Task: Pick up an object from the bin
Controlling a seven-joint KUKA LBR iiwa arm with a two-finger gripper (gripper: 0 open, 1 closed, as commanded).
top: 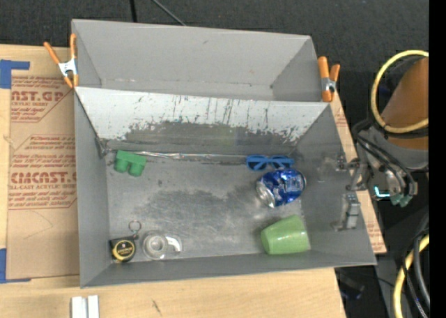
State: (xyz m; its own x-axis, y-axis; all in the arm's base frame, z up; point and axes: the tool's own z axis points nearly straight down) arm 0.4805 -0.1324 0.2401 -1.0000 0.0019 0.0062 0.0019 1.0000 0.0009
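Observation:
My gripper (339, 195) hangs over the bin's right wall, above the slope, with its two metal fingers spread apart and nothing between them. Nearest to it, left of the fingers, lies a crushed blue can (281, 188). A light green cup (286, 236) lies on its side just below the can, near the front wall. A pair of blue sunglasses (270, 163) rests against the back wall, above the can.
A green block (129, 162) sits at the back left. A yellow-and-black tape measure (123, 249) and a clear tape roll (160, 245) lie in the front left corner. The arm enters from the right.

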